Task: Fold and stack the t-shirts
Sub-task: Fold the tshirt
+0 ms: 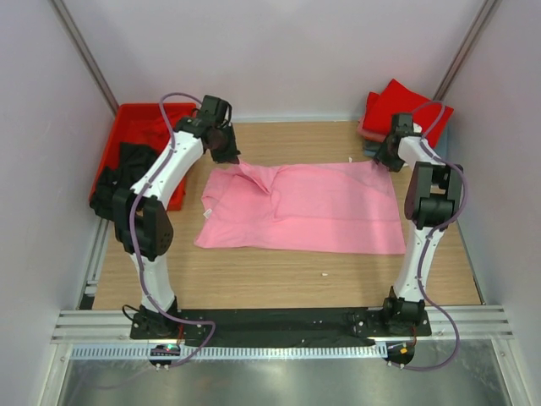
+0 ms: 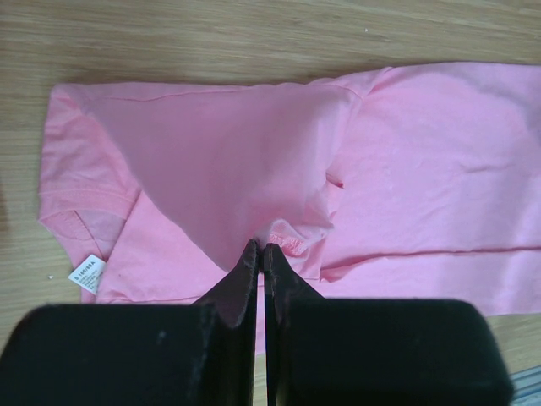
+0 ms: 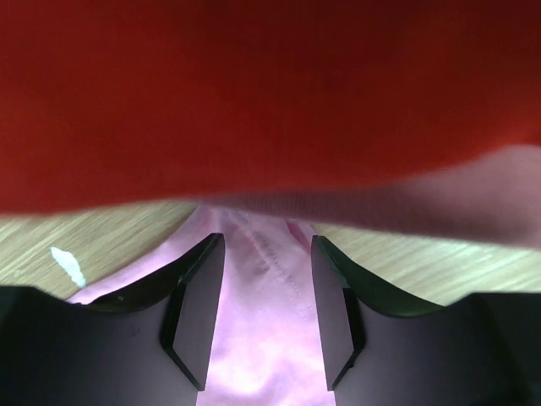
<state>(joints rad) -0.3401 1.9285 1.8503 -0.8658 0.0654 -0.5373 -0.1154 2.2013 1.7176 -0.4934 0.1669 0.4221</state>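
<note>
pink t-shirt [image 1: 313, 211] soft, creased; left tool [image 2: 260, 250] pinching fold

Top view: I've got both arms reaching to the far edge of a pink t-shirt [image 1: 313, 211] spread on the wooden table [image 1: 279, 279].
Shirt lies mostly flat, a short sleeve at its left end. The left gripper [image 1: 232, 158] is at the far left part, where a fold of cloth rises to it in a peak. The right gripper [image 1: 385, 161] is at the far right corner, over the cloth edge; I can't read its jaw gap from here. Red tray [image 1: 135, 114] far left, black cloth [image 1: 114, 182] hanging over its near rim behind the left arm. Folded red t-shirts [image 1: 410, 106] in the far right corner, a salmon layer [image 1: 368, 128] under them.
</note>
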